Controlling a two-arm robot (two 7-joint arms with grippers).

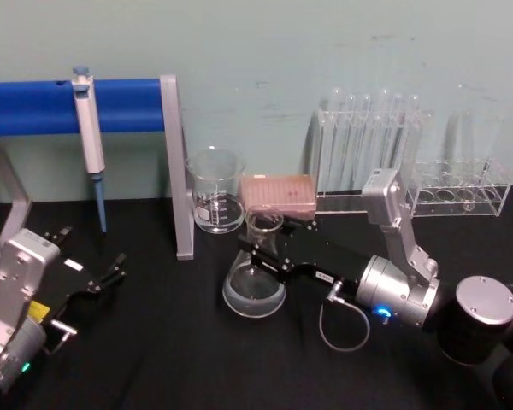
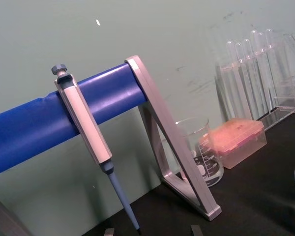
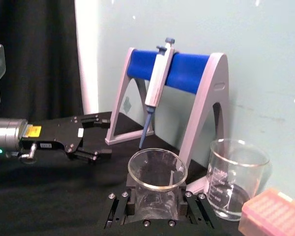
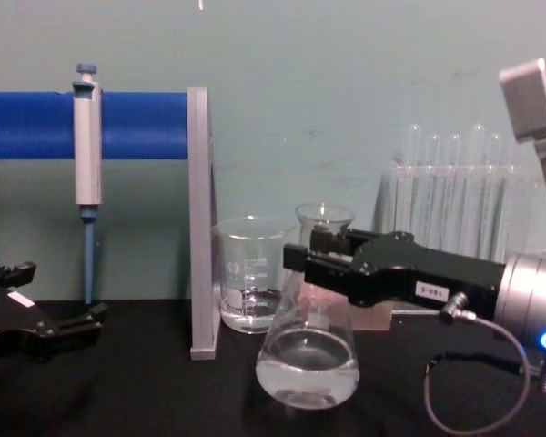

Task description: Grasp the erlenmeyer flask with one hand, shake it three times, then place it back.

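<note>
Chest view has the clear glass conical erlenmeyer flask point(image 4: 308, 369), shallow clear liquid in its wide base, mid-bench, its narrow neck clamped in the black right gripper point(image 4: 315, 257). That gripper's small white label point(image 4: 431, 291) carries print too small to read, and whether the flask's base touches the black bench point(image 4: 164, 401) is unclear. Near the bench's left edge the left gripper point(image 3: 104, 135) sits spread wide.

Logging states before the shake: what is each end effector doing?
Left end effector: open, empty.
Right end effector: closed on the clear glass conical flask.
</note>
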